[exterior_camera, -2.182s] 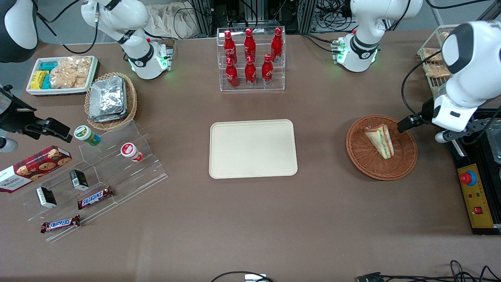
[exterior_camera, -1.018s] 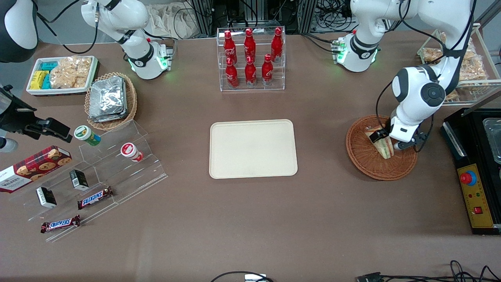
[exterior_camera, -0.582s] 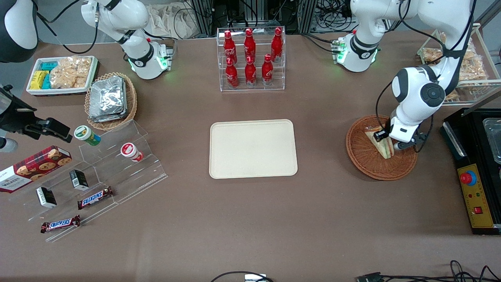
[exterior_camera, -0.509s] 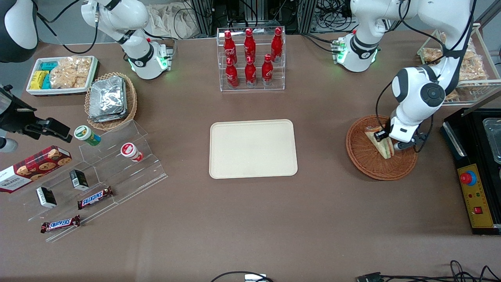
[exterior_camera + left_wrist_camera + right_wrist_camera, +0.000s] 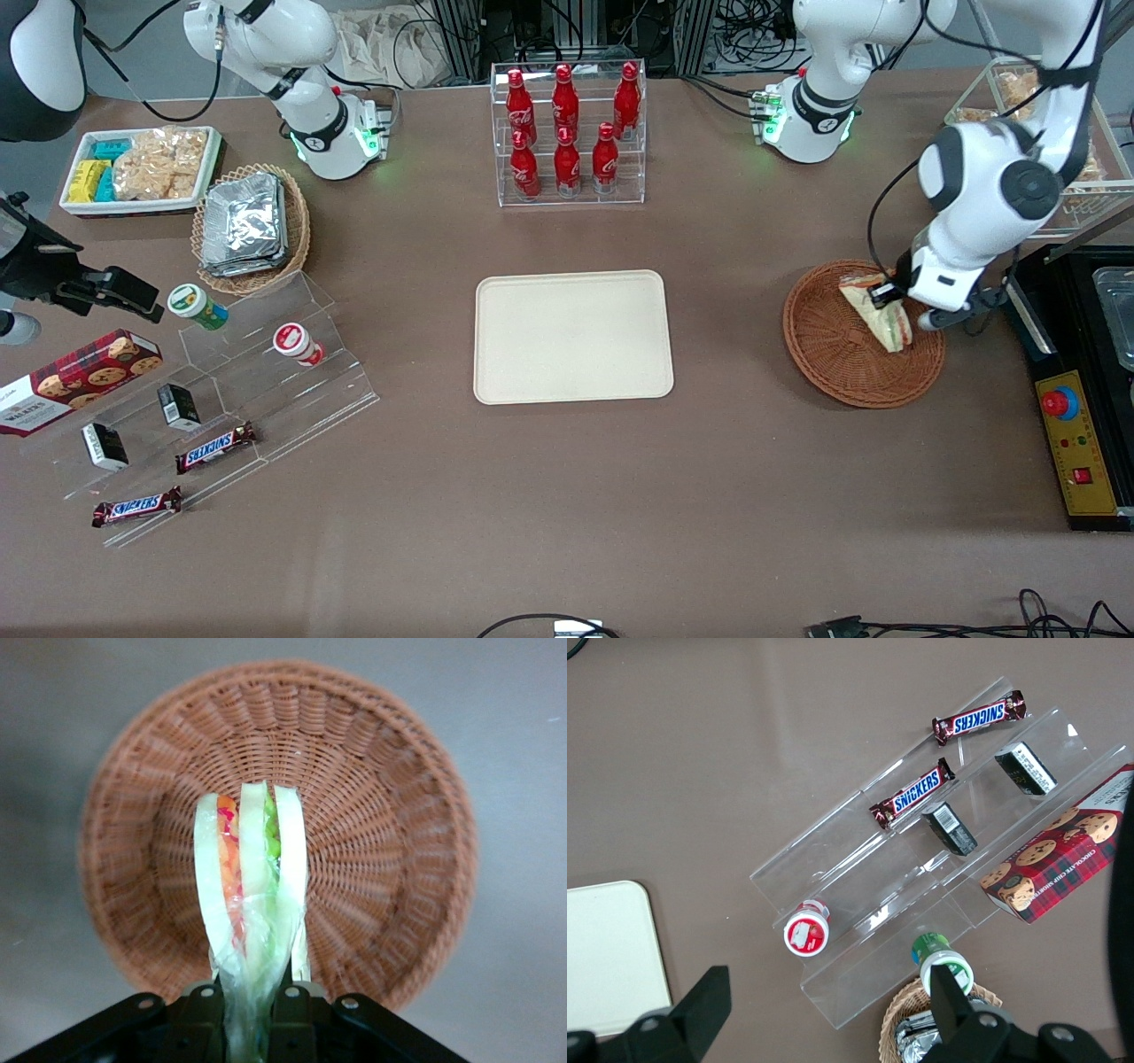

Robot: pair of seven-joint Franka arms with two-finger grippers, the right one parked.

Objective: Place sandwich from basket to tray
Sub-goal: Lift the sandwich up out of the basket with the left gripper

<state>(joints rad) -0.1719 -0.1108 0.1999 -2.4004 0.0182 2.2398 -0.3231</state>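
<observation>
Pincer was pinching the sandwich by its wrap, above the basket. That slick wrap could've slipped out before reaching the tray.

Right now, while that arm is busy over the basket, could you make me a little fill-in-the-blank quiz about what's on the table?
1. The gripper is shut on the ____.
2. The sandwich hangs above the round woven ____.
3. The cream tray holds ____ items.
4. The clear rack holds six red ____.

Missing words: sandwich; basket; no; bottles
</observation>
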